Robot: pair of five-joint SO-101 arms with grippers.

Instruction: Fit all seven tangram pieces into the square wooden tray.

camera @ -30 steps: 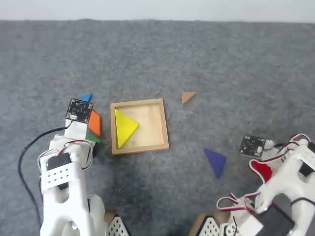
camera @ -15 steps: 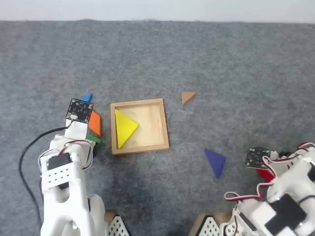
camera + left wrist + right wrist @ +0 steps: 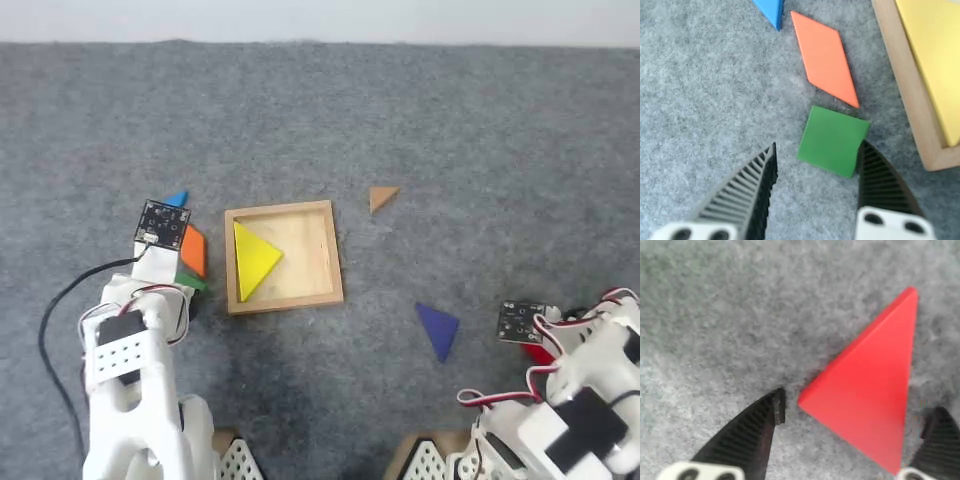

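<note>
Grey fuzzy carpet (image 3: 450, 120); smooth red triangle (image 3: 871, 390); flat green square (image 3: 832, 141).

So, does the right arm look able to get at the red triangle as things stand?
Probably yes: the right gripper is open and straddles the red triangle, which lies flat on the grey carpet with nothing crowding it.
</note>
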